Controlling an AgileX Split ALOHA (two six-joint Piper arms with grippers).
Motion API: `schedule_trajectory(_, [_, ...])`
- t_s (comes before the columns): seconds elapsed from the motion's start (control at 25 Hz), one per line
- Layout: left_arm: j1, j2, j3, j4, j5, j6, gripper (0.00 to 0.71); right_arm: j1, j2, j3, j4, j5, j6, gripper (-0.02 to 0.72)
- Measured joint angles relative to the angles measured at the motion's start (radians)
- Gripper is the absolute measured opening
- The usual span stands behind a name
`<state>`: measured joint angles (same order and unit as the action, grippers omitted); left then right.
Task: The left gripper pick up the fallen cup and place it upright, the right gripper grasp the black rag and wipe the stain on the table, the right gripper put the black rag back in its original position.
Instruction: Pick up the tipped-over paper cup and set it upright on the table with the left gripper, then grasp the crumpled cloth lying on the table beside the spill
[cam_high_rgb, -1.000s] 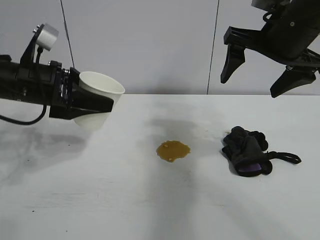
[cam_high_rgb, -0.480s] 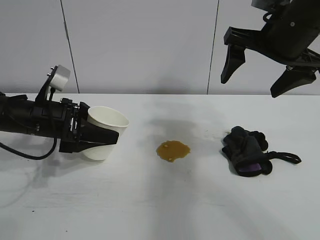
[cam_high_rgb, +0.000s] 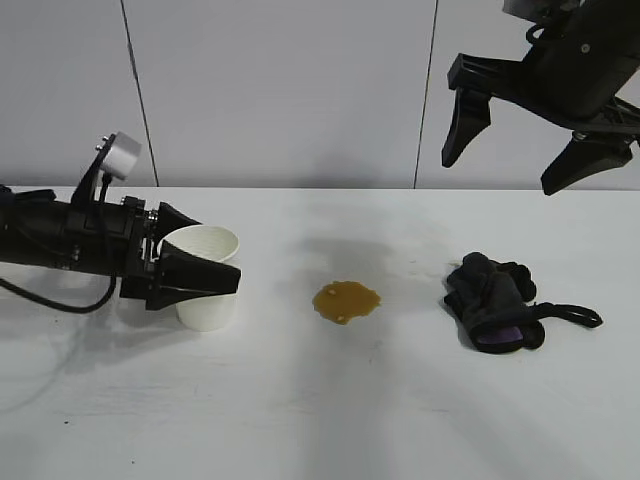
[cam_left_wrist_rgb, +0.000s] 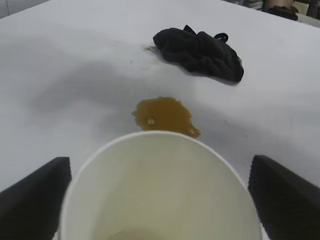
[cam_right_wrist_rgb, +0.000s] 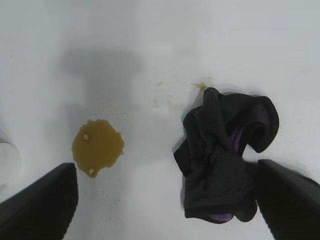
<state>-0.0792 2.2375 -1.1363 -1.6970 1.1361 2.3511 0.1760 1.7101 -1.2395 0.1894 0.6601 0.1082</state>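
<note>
Cup (cam_high_rgb: 205, 290) upright on table (cam_high_rgb: 320, 400) — left gripper (cam_high_rgb: 215, 262) open around it

My left gripper (cam_high_rgb: 212, 277) has come down from above the white desk (cam_high_rgb: 330, 400) to just over its surface, carrying the plain white tapered paper cup (cam_high_rgb: 205, 280) with it. That cup was tilted, mouth towards the right and clear of the desk; now it stands upright on its base, mouth up. My black fingers (cam_high_rgb: 195, 275), clamped on its wall before, have spread: in the left wrist view they sit wide on either side, seemingly no longer touching it.
</note>
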Motion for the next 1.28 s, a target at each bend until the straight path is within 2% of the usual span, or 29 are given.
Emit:
schedule_trajectory(0.12, [-0.002, -0.129, 0.000, 0.042, -0.075, -0.238, 0.693, 0.000, 0.000, 0.000, -0.006, 0.001, 0.000, 0.661])
schedule_trajectory(0.24, [-0.028, -0.275, 0.000, 0.165, -0.300, -0.542, 0.693, 0.000, 0.000, 0.000, -0.007, 0.003, 0.000, 0.661])
schedule_trajectory(0.36, [-0.059, -0.380, -0.008, 0.339, -0.461, -0.942, 0.693, 0.000, 0.000, 0.000, -0.007, 0.003, 0.000, 0.661])
schedule_trajectory(0.44, [-0.077, -0.411, -0.036, 0.480, -0.491, -1.206, 0.693, 0.000, 0.000, 0.000, -0.007, 0.001, 0.000, 0.661])
schedule_trajectory(0.6, [-0.132, -0.418, -0.107, 0.777, -0.518, -1.597, 0.693, 0.000, 0.000, 0.000, -0.003, -0.001, 0.000, 0.661])
schedule_trajectory(0.72, [-0.151, -0.418, -0.153, 0.963, -0.513, -1.841, 0.693, 0.000, 0.005, 0.000, -0.068, 0.024, 0.036, 0.661])
schedule_trajectory(0.84, [-0.152, -0.418, -0.177, 1.100, -0.508, -1.988, 0.693, 0.000, 0.041, 0.000, -0.177, 0.066, 0.115, 0.661])
schedule_trajectory(0.92, [-0.154, -0.418, -0.179, 1.159, -0.503, -2.043, 0.693, 0.000, 0.078, 0.000, -0.223, 0.087, 0.138, 0.661])
schedule_trajectory(1.12, [-0.188, -0.418, -0.180, 1.190, -0.486, -2.073, 0.693, 0.000, 0.144, 0.000, -0.238, 0.092, 0.152, 0.636])
schedule_trajectory(1.28, [-0.206, -0.418, -0.180, 1.189, -0.484, -2.076, 0.693, 0.000, 0.183, 0.000, -0.244, 0.047, 0.152, 0.620])
